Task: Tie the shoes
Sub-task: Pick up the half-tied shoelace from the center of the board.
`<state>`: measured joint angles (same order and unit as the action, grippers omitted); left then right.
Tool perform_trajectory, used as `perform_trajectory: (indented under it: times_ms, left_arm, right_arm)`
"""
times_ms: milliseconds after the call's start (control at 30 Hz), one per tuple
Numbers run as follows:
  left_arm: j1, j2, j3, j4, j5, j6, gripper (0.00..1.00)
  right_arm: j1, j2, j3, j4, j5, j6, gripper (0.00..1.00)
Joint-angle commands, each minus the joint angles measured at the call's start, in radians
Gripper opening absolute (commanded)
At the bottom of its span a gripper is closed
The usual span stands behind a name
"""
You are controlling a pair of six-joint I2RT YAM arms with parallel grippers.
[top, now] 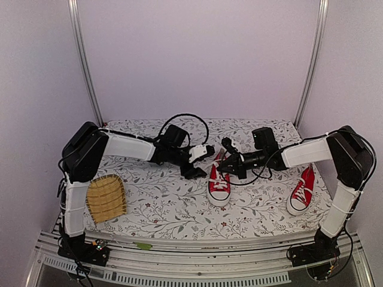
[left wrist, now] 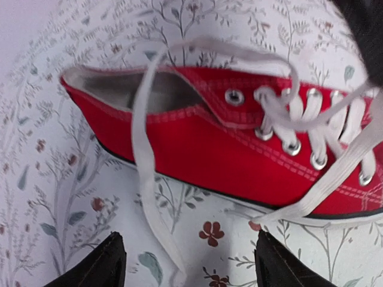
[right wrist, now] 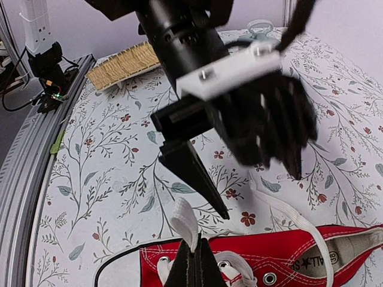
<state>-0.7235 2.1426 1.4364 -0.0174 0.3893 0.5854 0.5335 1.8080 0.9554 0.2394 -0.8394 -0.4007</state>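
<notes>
Sneaker [left wrist: 227, 149] toe beyond left wrist view's edge

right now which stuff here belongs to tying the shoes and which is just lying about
Part of the job:
- middle shoe
- its white lace
- second shoe
- right gripper, shut on that lace
- left gripper, open

Lying about:
- woven tray
- small green scrap
</notes>
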Motion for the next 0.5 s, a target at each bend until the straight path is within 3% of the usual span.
perform_trajectory:
  times_ms: [0, 167, 267, 400, 433, 467]
  left_arm:
    - [0.006, 0.078, 0.081, -0.218, -0.064, 0.048, 0.75]
    - [0.003, 0.152, 0.136, -0.244, -0.104, 0.022, 0.71]
    - [0.002, 0.155, 0.127, -0.237, -0.141, 0.021, 0.59]
    - [-0.001, 0.119, 0.075, -0.184, -0.162, 0.034, 0.27]
    - [-0.002, 0.108, 0.054, -0.168, -0.164, 0.036, 0.09]
    - [-0.003, 0.094, 0.037, -0.150, -0.172, 0.035, 0.00]
  right_arm:
    - [-0.004, -0.004, -0.004, -0.024, 0.015, -0.012, 0.01]
    - [-0.004, -0.006, -0.001, -0.032, 0.024, -0.011, 0.01]
    - [-0.004, -0.011, -0.003, -0.037, 0.024, -0.010, 0.01]
    - [-0.004, -0.015, 0.000, -0.040, 0.025, -0.001, 0.01]
    - [-0.004, -0.017, 0.000, -0.039, 0.025, 0.002, 0.01]
    - [-0.004, -0.018, -0.001, -0.036, 0.022, 0.010, 0.01]
